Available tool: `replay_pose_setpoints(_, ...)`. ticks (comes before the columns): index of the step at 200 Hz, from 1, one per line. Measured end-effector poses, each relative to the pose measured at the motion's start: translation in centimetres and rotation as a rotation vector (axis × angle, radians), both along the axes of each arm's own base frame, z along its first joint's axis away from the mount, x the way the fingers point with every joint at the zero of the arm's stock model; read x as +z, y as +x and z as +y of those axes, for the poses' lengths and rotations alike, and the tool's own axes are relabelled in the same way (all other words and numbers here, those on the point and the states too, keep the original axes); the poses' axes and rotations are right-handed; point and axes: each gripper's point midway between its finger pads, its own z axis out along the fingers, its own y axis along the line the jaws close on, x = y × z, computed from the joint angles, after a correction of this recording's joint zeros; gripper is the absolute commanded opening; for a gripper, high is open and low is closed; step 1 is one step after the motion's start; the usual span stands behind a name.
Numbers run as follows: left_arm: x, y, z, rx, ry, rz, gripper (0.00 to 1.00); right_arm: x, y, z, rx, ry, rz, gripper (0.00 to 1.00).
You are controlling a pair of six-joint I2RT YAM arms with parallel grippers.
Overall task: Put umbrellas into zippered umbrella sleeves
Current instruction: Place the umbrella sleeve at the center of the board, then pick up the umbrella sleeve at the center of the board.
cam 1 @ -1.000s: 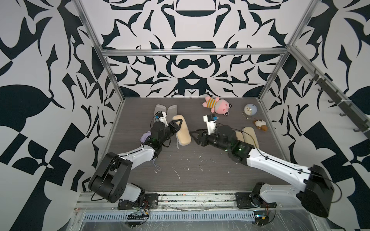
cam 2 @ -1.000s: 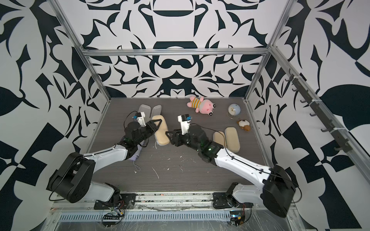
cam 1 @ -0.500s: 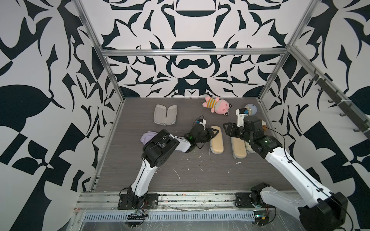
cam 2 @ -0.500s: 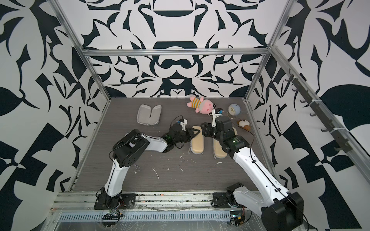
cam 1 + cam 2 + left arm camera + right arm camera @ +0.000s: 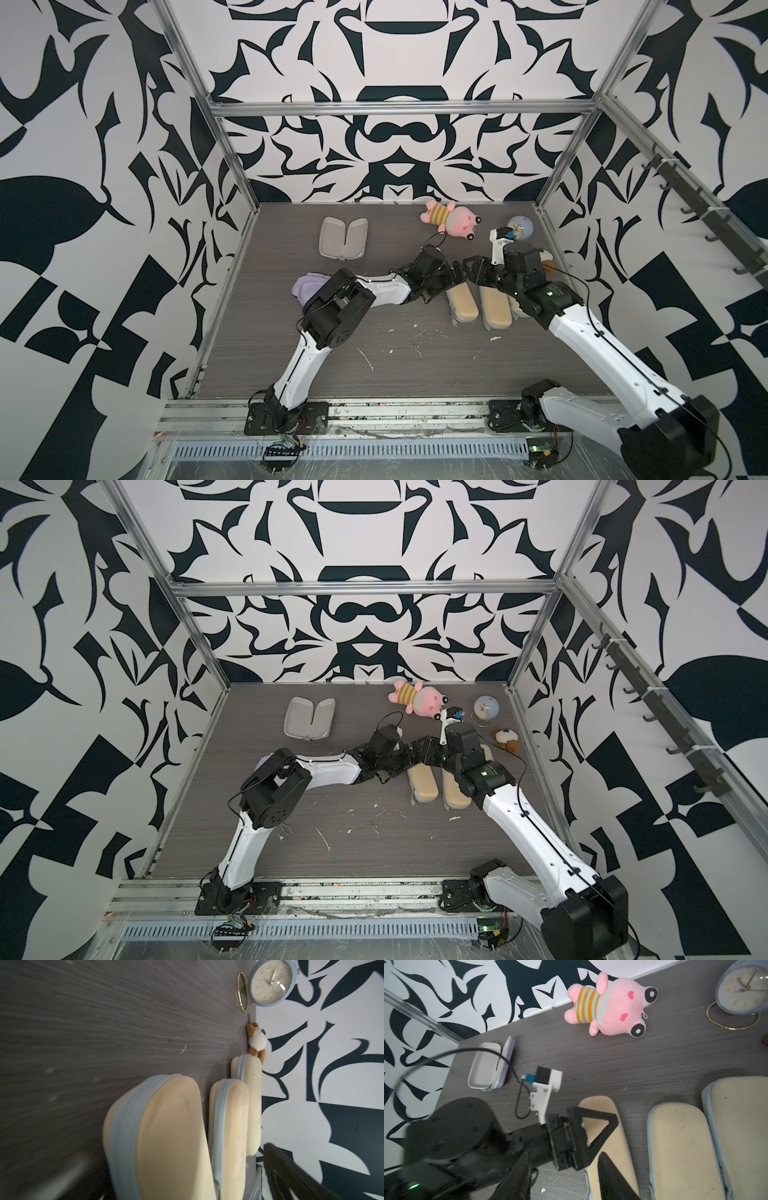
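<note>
Three shut beige sleeves lie side by side at the right: the nearest (image 5: 172, 1136) (image 5: 461, 305), a second (image 5: 228, 1122) (image 5: 494, 309) and a third (image 5: 251, 1105) mostly under the right arm. My left gripper (image 5: 451, 277) (image 5: 172, 1167) is open, its fingers (image 5: 591, 1126) straddling the nearest sleeve's far end with gaps either side. Facing it, my right gripper (image 5: 471, 270) (image 5: 564, 1159) stands open, one finger above that same sleeve (image 5: 604, 1109). An open lavender sleeve (image 5: 343, 237) (image 5: 485, 1072) lies at the back left. A lavender umbrella (image 5: 305, 286) shows partly behind my left arm.
A pink plush toy (image 5: 451, 218) lies at the back. A round blue clock (image 5: 486, 708) and a small brown-and-white plush (image 5: 507, 739) sit by the right wall. White scraps (image 5: 368, 359) dot the table's front. Patterned walls close in three sides.
The beige sleeve has gone from the table's middle to beside the other two at the right, and both arms followed it there. My left jaws now stand apart from it.
</note>
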Motion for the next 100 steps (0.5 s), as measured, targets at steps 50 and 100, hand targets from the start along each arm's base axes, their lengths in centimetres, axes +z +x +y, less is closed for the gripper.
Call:
replay_pose_setpoints(50, 8.3, 1.1, 9.7, 0.033, 0.182, -0.203, 1.00, -2.9, 2.8, 1.6, -0.070, -0.014, 0.146, 0.55)
replay_pose_setpoints(100, 15.2, 1.8, 25.7, 0.324, 0.358, -0.398, 1.00, -4.7, 6.3, 12.6, 0.079, -0.051, 0.208, 0.61)
